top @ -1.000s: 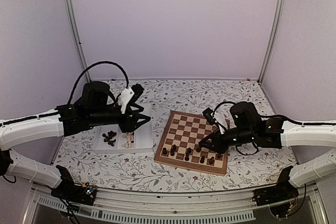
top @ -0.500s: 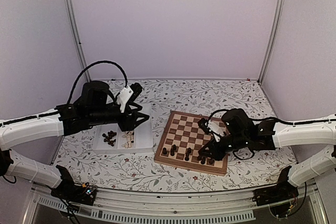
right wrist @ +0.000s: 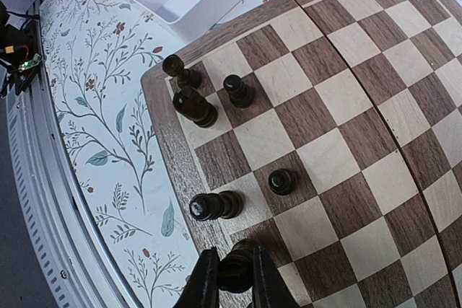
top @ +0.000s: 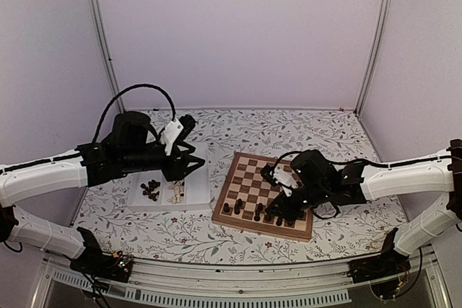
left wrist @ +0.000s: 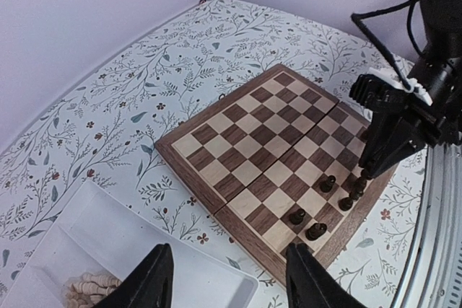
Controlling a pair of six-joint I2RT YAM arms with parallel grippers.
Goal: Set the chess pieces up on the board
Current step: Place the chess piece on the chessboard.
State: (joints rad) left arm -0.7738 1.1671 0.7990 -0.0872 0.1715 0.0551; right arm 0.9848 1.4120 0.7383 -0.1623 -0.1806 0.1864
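Right arm has come down at the near edge of the board (top: pixel 252 226) over the last second. Left arm hasn't budged.

- right end effector (right wrist: pixel 229 280): fingers pressed onto a dark chessman (right wrist: pixel 239 256), pinching it by the top. It sits over a dark square in the near row, right by the border. Can't tell if its base touches the board.
- left end effector (left wrist: pixel 227 285): fingers part open, nothing between them, hanging above the white tray (top: pixel 205 179).
- Several other dark pieces (right wrist: pixel 195 107) stand on the board, all in the two near rows. Three are bunched at the near left corner, and one pawn-like piece (right wrist: pixel 281 180) stands alone one row in. Another is in the edge row, just beside the held chessman.
- Tray sits on the floral worktop (top: pixel 180 236) left of the board, just beside it. A loose dark heap (top: pixel 150 190) is in its left compartment and a pale heap (top: pixel 175 191) in its middle one.
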